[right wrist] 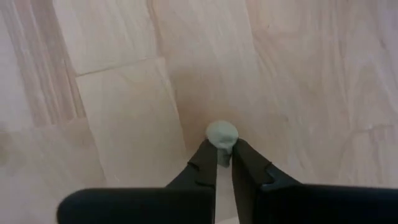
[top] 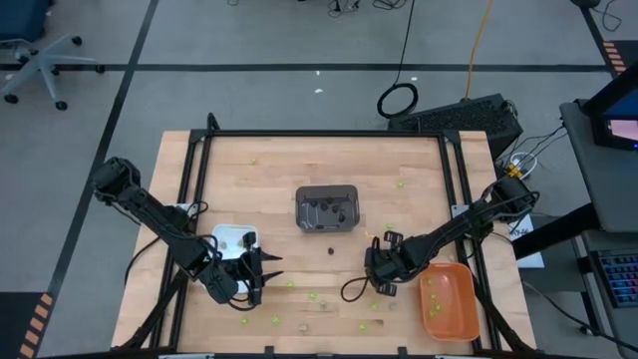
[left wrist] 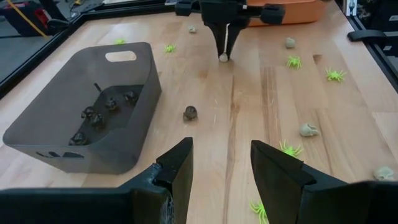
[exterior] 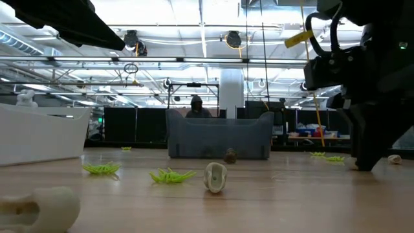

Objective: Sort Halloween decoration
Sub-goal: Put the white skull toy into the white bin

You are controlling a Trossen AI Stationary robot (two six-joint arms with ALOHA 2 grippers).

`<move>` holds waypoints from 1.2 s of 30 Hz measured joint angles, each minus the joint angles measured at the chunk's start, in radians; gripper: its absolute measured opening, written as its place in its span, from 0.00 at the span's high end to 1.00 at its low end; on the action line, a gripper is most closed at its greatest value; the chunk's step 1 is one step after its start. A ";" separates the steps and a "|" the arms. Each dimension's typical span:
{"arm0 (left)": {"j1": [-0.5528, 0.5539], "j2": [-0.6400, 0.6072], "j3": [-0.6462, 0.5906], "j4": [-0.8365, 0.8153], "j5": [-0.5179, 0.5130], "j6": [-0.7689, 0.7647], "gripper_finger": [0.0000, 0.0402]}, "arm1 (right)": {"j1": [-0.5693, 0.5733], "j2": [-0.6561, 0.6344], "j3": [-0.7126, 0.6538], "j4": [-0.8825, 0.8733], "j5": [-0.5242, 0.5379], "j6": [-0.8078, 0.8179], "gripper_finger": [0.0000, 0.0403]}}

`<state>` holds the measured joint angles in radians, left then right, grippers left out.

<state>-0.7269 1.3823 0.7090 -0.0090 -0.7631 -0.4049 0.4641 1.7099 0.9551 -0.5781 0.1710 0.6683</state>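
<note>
Jaws of the right gripper (right wrist: 224, 163) are pinched nearly together on a small pale tan trinket (right wrist: 222, 137), tips pointing down at the wooden table (top: 279, 170). Only the lower part of the piece sits between the tips; its rounded top pokes out beyond them. In the overhead view this gripper (top: 384, 280) works at about 4 o'clock from the grey tray (top: 327, 207), just beside the orange tray (top: 449, 302).

Left gripper (left wrist: 221, 163) has its jaws apart and holds nothing; it waits near the white tray (top: 234, 237), at about 8 o'clock from the grey tray.

Other trinkets lie loose on the table: lime-green spiders (left wrist: 293, 61), more tan lumps (left wrist: 309, 130), one dark piece (left wrist: 191, 113). Several dark ones already sit in the grey tray.

Handling judgement: tan piece looks light, hard and rounded, probably smooth, so it could squirt out of a shallow pinch. Best hold is across its widest middle, tips low against the table. Spiders look thin and flexible; take them by the body, not the legs.
</note>
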 joint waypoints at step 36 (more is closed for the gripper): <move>0.002 0.000 0.000 0.091 0.001 0.092 0.60 | 0.085 0.041 0.043 0.991 0.432 -1.136 0.99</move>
<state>-0.7250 1.3823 0.7094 0.0822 -0.7620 -0.3133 0.5488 1.7512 0.9977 0.4131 0.6033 -0.4678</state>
